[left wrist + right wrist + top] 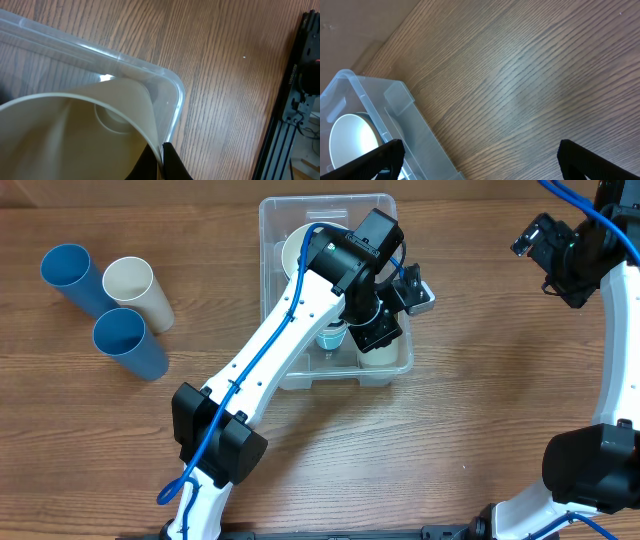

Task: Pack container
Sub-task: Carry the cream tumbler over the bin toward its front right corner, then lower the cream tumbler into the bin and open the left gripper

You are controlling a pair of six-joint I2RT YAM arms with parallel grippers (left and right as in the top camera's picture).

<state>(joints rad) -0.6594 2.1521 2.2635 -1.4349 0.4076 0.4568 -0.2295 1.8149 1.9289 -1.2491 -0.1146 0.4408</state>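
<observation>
Between the left jaws, clamped shut: wall of a cream cup point(100, 115), lower edge cropped. Around them, the container point(172, 87), mostly hidden overhead by the left arm point(270, 350). Right jaws gape open over desk point(520, 75), well right of it.

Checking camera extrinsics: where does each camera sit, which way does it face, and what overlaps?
Overhead: above the table, facing down at a forward slant; shows the left gripper in the container and the right gripper at far right.
Left wrist: looks down into a container corner; its fingers pinch a cream cup by its wall.
Right wrist: slants down at table and the container's end; open fingers at lower corners.
Shared: all three see the container.
</observation>
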